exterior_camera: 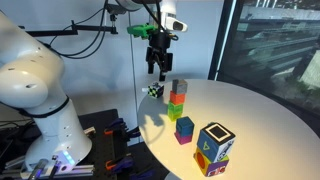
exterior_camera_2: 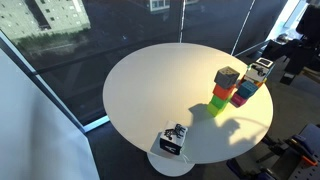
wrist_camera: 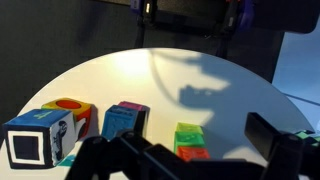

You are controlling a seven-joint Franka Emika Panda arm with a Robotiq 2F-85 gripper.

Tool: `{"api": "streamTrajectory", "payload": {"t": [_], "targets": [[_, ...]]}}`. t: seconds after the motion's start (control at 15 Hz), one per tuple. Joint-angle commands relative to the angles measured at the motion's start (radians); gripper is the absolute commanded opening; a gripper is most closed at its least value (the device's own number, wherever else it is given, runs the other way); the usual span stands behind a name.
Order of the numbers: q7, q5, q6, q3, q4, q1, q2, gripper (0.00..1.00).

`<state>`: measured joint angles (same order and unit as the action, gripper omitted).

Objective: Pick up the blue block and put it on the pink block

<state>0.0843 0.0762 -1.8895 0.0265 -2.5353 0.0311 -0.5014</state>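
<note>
Exterior view: the gripper (exterior_camera: pixel 157 70) hung above the round desk (exterior_camera: pixel 250 110), over the edge nearest the robot's base. Its fingers were spread with nothing between them. Well below it, the blue block (exterior_camera: pixel 184 125) appeared to sit on top of the pink block (exterior_camera: pixel 185 138), near that same edge. Just beside them rose a stack (exterior_camera: pixel 178 98) of grey, orange and green cubes. A small black-and-white cube (exterior_camera: pixel 153 90) lay at the rim, and a large patterned cube (exterior_camera: pixel 214 148) sat farther along the edge.

In an exterior view from across the desk (exterior_camera_2: pixel 150 90), the blue block (exterior_camera_2: pixel 247 88) stood between the stack (exterior_camera_2: pixel 222 92) and the large patterned cube (exterior_camera_2: pixel 260 72), all at the edge by the robot.

Wrist view: the fingers (wrist_camera: pixel 100 158) were wide apart and empty. The blue block (wrist_camera: pixel 120 124) touched the pink block (wrist_camera: pixel 136 108), between the large patterned cube (wrist_camera: pixel 35 140) and the green cube (wrist_camera: pixel 188 133).
</note>
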Motion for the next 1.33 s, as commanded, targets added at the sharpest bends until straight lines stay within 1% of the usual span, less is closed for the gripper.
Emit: {"api": "streamTrajectory", "payload": {"t": [0.0,0.27,0.6,0.67,0.73,1.27], "targets": [[0.011,-0.055,0.053,-0.003,-0.001,0.013,-0.1,1.0],[-0.017,-0.088,0.053,-0.013,-0.012,0.013,-0.174,1.0],[-0.025,-0.09,0.044,-0.021,-0.018,0.011,-0.219,1.0],[-0.027,-0.09,0.043,-0.023,-0.019,0.01,-0.223,1.0],[-0.007,-0.08,0.042,-0.017,-0.007,0.011,-0.195,1.0],[-0.007,-0.08,0.042,-0.017,-0.008,0.011,-0.191,1.0]]}}
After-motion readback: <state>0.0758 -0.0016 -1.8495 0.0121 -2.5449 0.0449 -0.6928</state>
